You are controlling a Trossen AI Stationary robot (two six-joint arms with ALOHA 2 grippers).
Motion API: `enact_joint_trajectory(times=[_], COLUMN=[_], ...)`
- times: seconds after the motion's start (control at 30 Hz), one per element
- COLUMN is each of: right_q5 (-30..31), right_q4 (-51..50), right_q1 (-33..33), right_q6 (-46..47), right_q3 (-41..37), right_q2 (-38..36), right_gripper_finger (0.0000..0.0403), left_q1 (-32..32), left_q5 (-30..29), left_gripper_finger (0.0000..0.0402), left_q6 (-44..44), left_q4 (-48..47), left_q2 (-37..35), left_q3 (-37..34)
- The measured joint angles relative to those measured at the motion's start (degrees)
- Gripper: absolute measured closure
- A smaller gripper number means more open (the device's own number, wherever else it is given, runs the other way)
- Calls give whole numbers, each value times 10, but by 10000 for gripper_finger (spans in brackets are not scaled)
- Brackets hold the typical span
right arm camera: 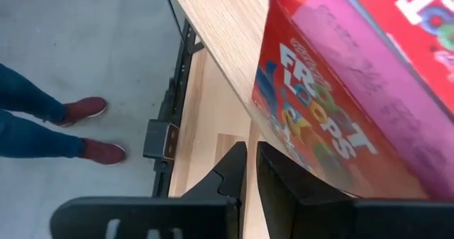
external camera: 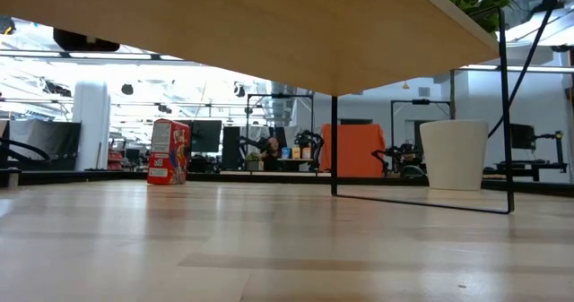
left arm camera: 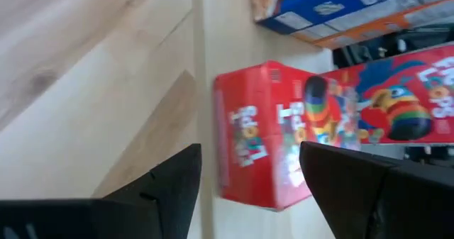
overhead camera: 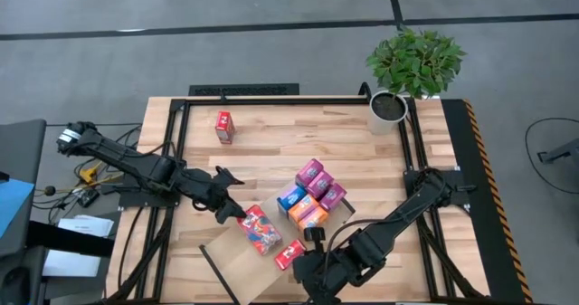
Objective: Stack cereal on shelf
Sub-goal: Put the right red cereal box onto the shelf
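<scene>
High view: we find the left gripper (overhead camera: 237, 211) at the shelf's (overhead camera: 237, 262) upper corner, its fingers parted on either side of one end of a red cereal box (overhead camera: 258, 230), which lies flat on the board toward 4 o'clock from it. We cannot tell whether they touch the box. The right gripper (overhead camera: 306, 262) sits nearly closed, holding nothing, with a second red box (overhead camera: 289, 253) just beside it at 10 o'clock. More cereal boxes (overhead camera: 310, 196) cluster on the shelf at its upper right end; one red box (overhead camera: 224, 126) stands apart.
</scene>
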Motion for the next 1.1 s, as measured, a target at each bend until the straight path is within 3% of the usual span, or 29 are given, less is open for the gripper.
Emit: enact_joint_trajectory(times=[0.67, 0.93, 1.1], right_q5=[17, 18, 18], right_q4=[-1, -1, -3], right_q1=[-1, -1, 0], right_q6=[2, 2, 2], right_q3=[0, 0, 0], right_q2=[0, 0, 0], right_gripper_finger=[344, 344, 344], left_q1=[0, 2, -3], left_q5=[36, -4, -5], left_gripper_finger=[174, 202, 224], left_q6=[-43, -36, -36], left_q4=[102, -18, -26], left_q2=[0, -23, -19], left_q3=[0, 11, 19])
